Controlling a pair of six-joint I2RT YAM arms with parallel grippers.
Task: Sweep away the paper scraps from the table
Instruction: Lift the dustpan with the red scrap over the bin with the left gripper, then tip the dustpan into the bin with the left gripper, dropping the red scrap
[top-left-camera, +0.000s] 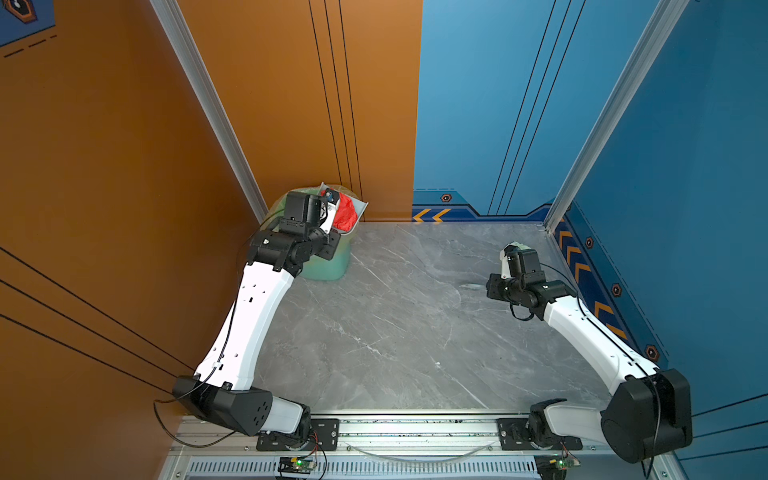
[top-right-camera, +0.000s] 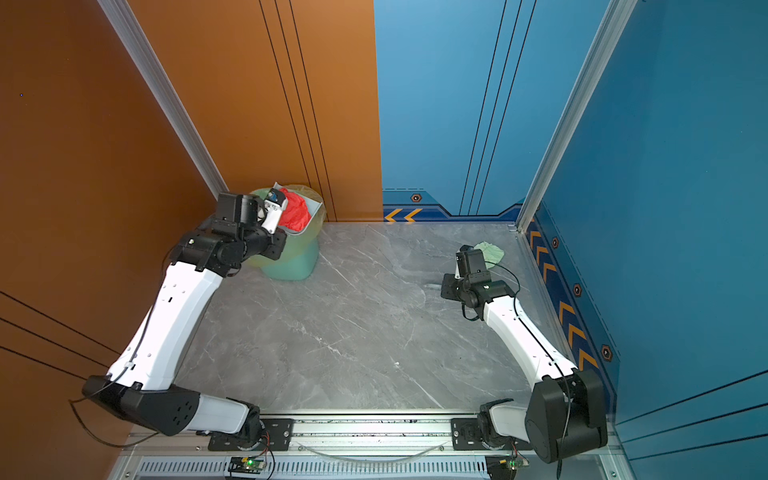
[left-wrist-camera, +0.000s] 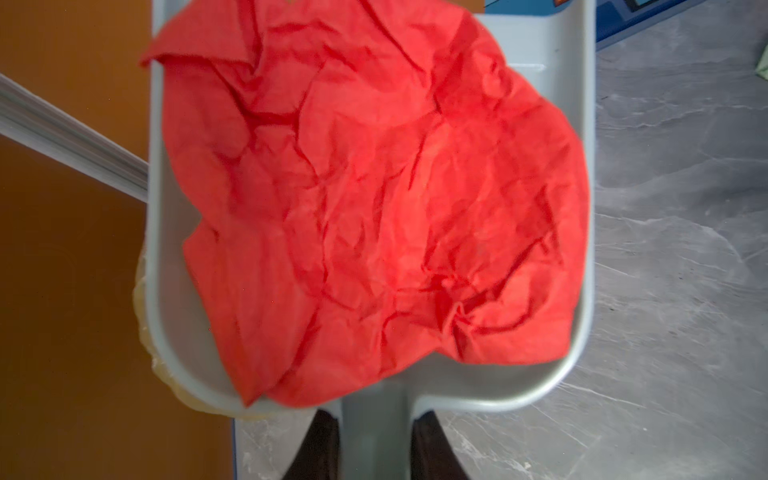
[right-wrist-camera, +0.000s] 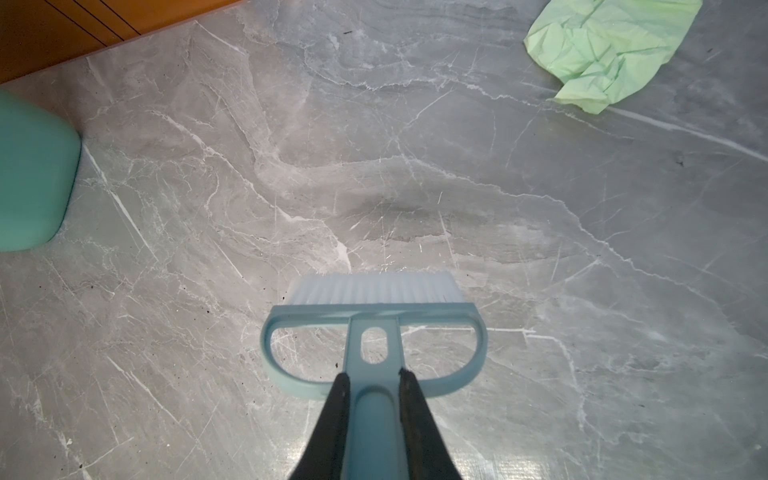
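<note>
Paper scraps (left-wrist-camera: 365, 199): two seen. Red scrap (top-left-camera: 345, 212) is carried in the dustpan (left-wrist-camera: 166, 257), which is held tilted over the bin (top-right-camera: 293, 266) at the far left corner of the table (top-left-camera: 374, 332); not yet tipped out. Green scrap (top-right-camera: 490, 252), seen in a top view, lies on the table near the far right corner, close beside the right arm's wrist and apart from the bristles. No other scraps are visible on the table.

Left gripper (left-wrist-camera: 376, 419) is clamped on the dustpan handle. Right gripper (right-wrist-camera: 374, 382) is clamped on the handle of the brush (right-wrist-camera: 374, 309). Bristle contact with the table cannot be told.

Handling, judged: both pieces are thin, crumpled, very light and soft. No direct grasp is needed or advised; jaws are occupied by the tools. Red scrap fills most of the pan and one corner is draped over the side wall, so it may be snagged there or hung up on the liner (top-right-camera: 318, 199) when the pan is tipped; a steeper tilt or a shake is likely needed. Green scrap is to be engaged low, at its table-side edge, from the side away from the pan, with the full bristle width. Being light, it may be ridden over, rolled or flicked aside if struck fast; slow strokes are preferred.
</note>
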